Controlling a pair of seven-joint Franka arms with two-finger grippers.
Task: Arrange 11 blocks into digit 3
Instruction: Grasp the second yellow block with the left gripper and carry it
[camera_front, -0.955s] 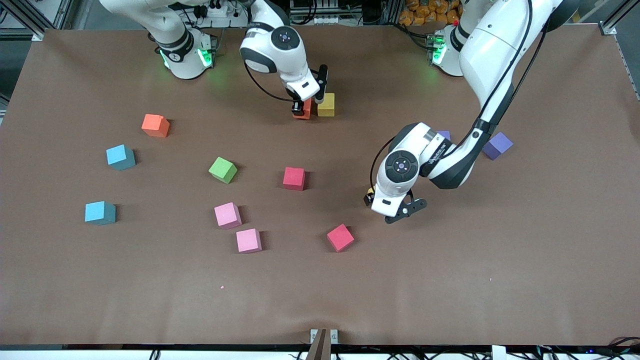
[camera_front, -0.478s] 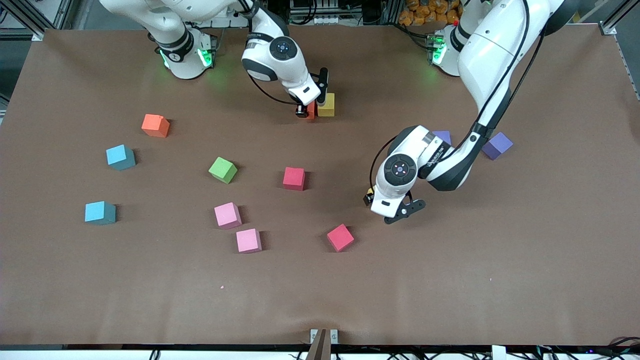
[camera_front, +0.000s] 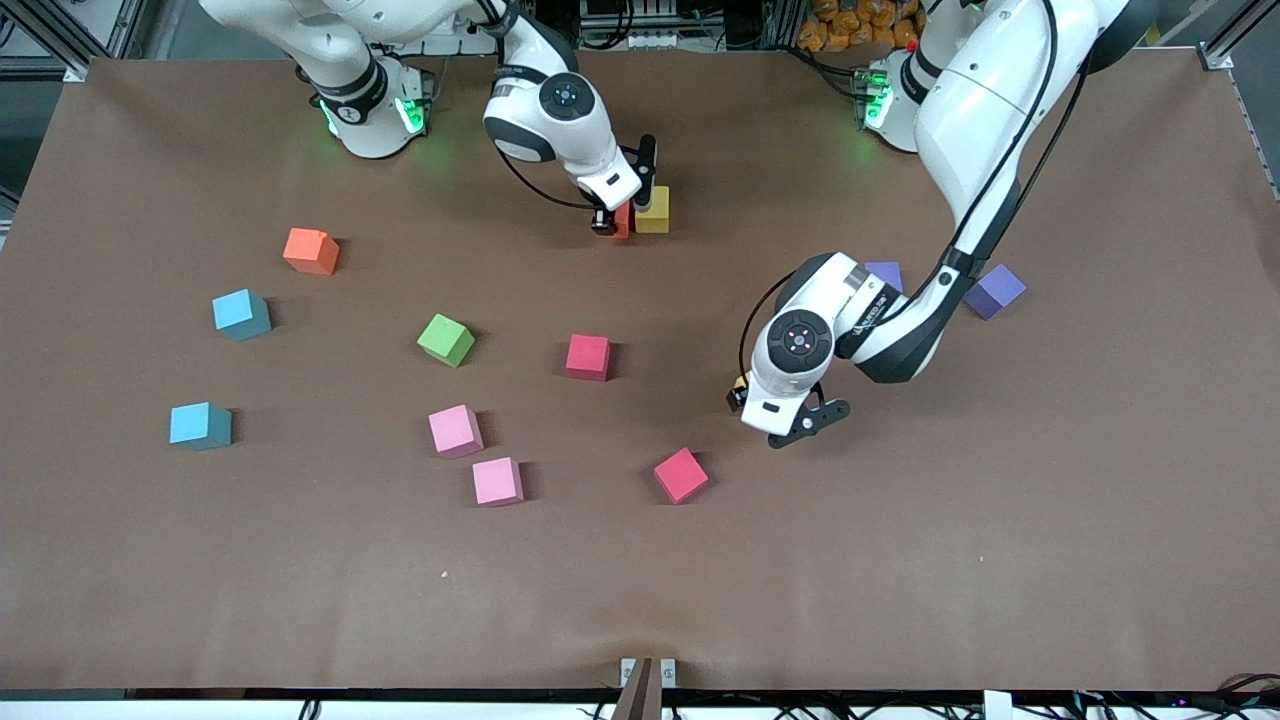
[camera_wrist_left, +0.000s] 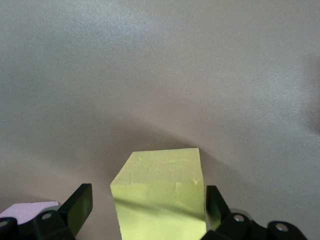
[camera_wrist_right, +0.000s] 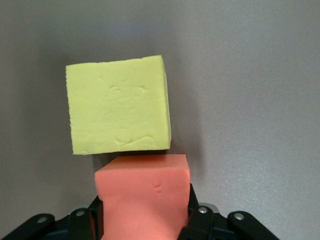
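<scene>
Two matte foam cubes: right gripper (camera_wrist_right: 145, 220) clamps a red cube (camera_wrist_right: 144, 192) against a yellow cube (camera_wrist_right: 119, 111); left gripper (camera_wrist_left: 147, 212) spreads wide around another yellow cube (camera_wrist_left: 160, 192).

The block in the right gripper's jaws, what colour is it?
Red-orange, salmon-like. The held block shows best in the right wrist view, touching a yellow block.

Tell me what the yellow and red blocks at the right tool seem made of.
Both the yellow block and the red block look like soft matte foam: dull, glare-free faces with small dents and slightly ragged cut edges. The right tool is shut on the red block.
</scene>
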